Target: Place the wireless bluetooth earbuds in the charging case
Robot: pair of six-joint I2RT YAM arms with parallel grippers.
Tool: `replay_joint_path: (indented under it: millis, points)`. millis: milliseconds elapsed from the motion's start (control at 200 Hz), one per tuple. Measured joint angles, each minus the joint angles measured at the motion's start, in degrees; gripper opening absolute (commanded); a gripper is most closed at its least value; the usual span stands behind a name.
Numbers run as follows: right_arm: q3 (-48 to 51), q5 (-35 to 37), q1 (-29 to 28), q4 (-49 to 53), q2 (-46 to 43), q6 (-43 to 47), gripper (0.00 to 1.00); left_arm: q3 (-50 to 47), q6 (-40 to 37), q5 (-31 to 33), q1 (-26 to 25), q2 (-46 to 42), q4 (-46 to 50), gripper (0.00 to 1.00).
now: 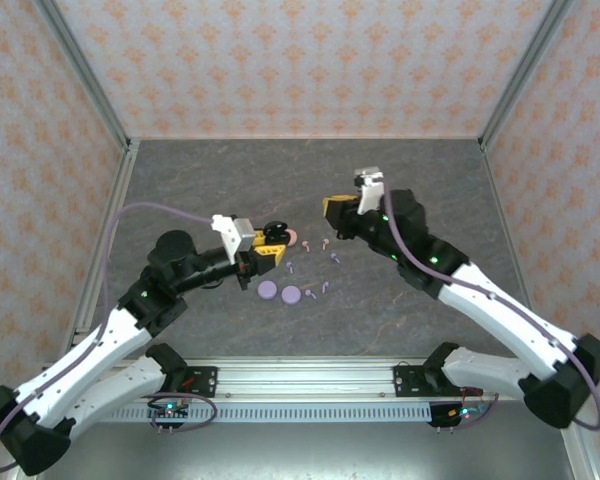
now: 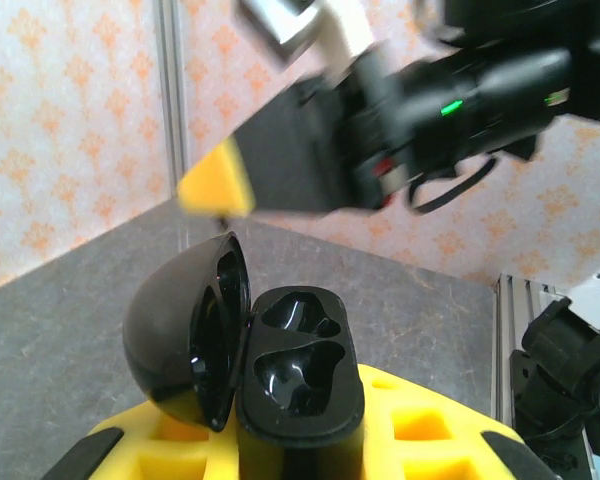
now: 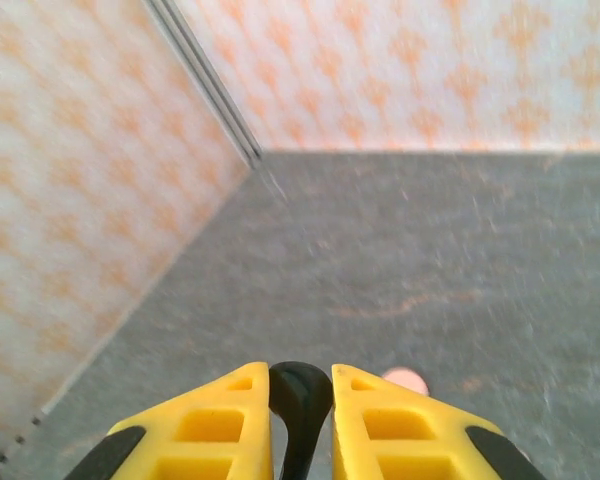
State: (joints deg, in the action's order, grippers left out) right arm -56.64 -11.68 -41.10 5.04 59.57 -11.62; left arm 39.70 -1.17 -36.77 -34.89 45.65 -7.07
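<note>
Right end effector (image 3: 300,372), aloft, pinches what may be a black earbud (image 3: 300,400).

Your left end effector (image 1: 268,247) sits left of the desk's (image 1: 410,180) centre, the open charging case (image 2: 302,435) upright in its grip, lid (image 2: 175,340) to the left of the wells (image 2: 298,372). Your right end effector (image 1: 332,208) stands right of it, farther back, an earbud (image 3: 300,400) in its grip. Loose earbuds (image 1: 335,258) lie between both; two round cases (image 1: 268,290) lie nearer you.

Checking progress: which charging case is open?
The black case held by the left gripper: lid swung back, both sockets empty. The two lavender cases lie as flat discs.
</note>
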Motion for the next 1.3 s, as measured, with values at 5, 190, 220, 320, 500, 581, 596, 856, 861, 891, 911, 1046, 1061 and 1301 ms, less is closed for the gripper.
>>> replay_joint_path:
  millis: [5, 190, 220, 320, 500, 581, 596, 856, 861, 891, 911, 1046, 1061, 1301]
  points:
    - [0.1, -0.1, 0.0, -0.2, -0.3, 0.0, 0.17, 0.0, 0.1, 0.0, 0.0, 0.3, -0.2, 0.0]
    - [0.7, -4.0, -0.9, -4.4, -5.1, 0.1, 0.17, 0.0, 2.0, 0.0, -0.4, 8.6, -6.6, 0.0]
    - [0.8, -4.5, -1.4, -4.7, -5.1, 0.3, 0.17, 0.0, 2.2, -0.1, -0.5, 9.7, -7.3, 0.0]
    - [1.0, -6.0, -3.6, -5.1, -4.8, 1.2, 0.16, 0.0, 2.3, -0.2, -0.7, 12.0, -8.2, 0.0]
    - [1.0, -6.8, -6.9, -5.5, -2.9, 2.9, 0.16, 0.2, 2.2, -0.3, -0.7, 13.1, -8.2, 0.0]
    - [1.0, -6.8, -7.3, -5.5, -1.4, 3.5, 0.16, 0.6, 2.2, -0.3, -0.7, 13.2, -8.2, 0.0]
    - [1.0, -6.8, -7.3, -5.5, -1.2, 3.6, 0.16, 0.7, 2.2, -0.3, -0.7, 13.2, -8.3, 0.0]
    - [0.9, -6.9, -7.8, -5.5, 2.3, 4.4, 0.16, 0.7, 2.3, -0.3, -0.7, 13.5, -9.1, 0.0]
    - [0.9, -6.9, -7.8, -5.5, 2.3, 4.4, 0.16, 0.7, 2.3, -0.3, -0.7, 13.5, -9.1, 0.0]
    - [0.9, -6.9, -7.9, -5.5, 2.5, 4.5, 0.16, 0.7, 2.3, -0.3, -0.7, 13.5, -9.1, 0.0]
    - [0.9, -6.9, -8.0, -5.5, 2.6, 4.6, 0.16, 0.7, 2.3, -0.3, -0.7, 13.5, -9.1, 0.0]
    - [0.9, -7.0, -8.2, -5.6, 2.7, 4.8, 0.16, 0.7, 2.3, -0.3, -0.7, 13.5, -9.1, 0.0]
    - [0.9, -7.0, -8.2, -5.6, 2.7, 4.8, 0.16, 0.7, 2.3, -0.3, -0.7, 13.5, -9.1, 0.0]
    - [0.9, -7.5, -8.4, -6.6, 2.9, 4.8, 0.16, 0.7, 2.3, -0.3, -0.7, 13.5, -9.1, 0.0]
